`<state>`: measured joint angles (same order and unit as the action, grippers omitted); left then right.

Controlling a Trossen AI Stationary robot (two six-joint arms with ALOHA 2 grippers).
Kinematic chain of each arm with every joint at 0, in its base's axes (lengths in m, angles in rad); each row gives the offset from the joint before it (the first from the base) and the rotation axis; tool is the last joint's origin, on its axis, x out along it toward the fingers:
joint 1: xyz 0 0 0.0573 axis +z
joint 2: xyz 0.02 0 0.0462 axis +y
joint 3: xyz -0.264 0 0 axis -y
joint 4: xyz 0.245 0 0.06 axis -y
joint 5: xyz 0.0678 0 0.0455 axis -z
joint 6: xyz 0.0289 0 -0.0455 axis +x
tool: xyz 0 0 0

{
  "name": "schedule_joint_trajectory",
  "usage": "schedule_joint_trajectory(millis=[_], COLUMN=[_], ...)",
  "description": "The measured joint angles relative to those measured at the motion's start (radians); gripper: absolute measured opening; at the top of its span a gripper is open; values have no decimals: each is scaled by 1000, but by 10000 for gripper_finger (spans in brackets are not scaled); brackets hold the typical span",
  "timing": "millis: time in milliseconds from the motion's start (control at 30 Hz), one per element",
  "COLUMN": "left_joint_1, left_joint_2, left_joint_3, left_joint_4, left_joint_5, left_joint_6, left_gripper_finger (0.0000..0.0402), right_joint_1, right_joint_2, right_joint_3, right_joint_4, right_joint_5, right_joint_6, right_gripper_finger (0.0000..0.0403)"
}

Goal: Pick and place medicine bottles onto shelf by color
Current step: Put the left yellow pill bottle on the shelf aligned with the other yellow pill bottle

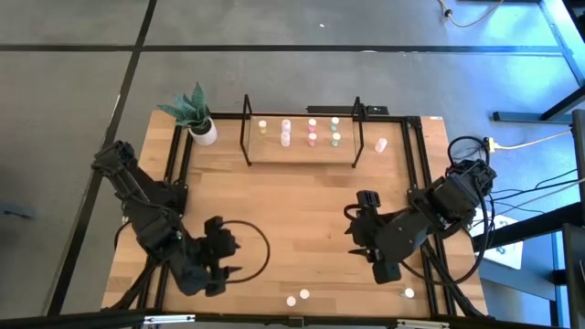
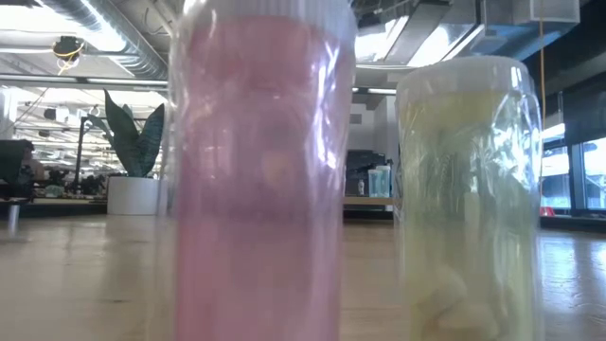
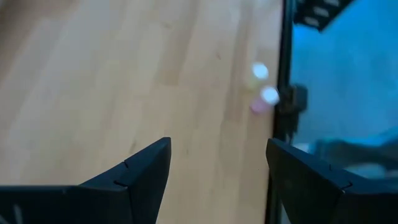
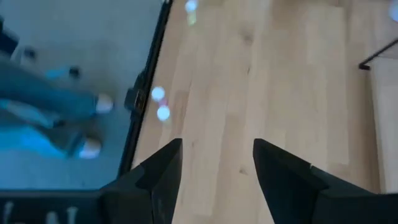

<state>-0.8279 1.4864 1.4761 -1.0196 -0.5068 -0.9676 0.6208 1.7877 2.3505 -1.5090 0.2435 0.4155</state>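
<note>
Grippers, left [image 1: 228,259] and right [image 1: 352,230], hover open and empty over the table, ready for remaining bottles [image 1: 298,297].

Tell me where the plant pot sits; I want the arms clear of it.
In the high view the plant pot stands at the table's far left corner, just outside the shelf's left end frame.

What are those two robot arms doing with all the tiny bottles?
They're sorting medicine bottles by color. Several already stand on the shelf at the table's far side. A pink bottle and a pale one wait at the near edge. The left gripper and right gripper hover over the table, open and empty.
</note>
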Motion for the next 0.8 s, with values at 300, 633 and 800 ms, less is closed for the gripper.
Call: schedule_joint_trajectory(millis=[300,633,800], left_joint_1=[-151,-249,-270], left_joint_2=[28,132,203], left_joint_3=[0,0,0], left_joint_4=[-28,-66,-65], left_joint_5=[15,46,109], left_joint_6=[-44,-162,-209], left_gripper_finger=[257,257,257], right_joint_1=[-14,-42,-53], right_joint_2=[23,80,84], right_joint_3=[0,0,0], right_joint_4=[172,201,208], right_joint_5=[61,-15,-61], right_joint_6=[-24,-129,-132], right_gripper_finger=[197,197,197])
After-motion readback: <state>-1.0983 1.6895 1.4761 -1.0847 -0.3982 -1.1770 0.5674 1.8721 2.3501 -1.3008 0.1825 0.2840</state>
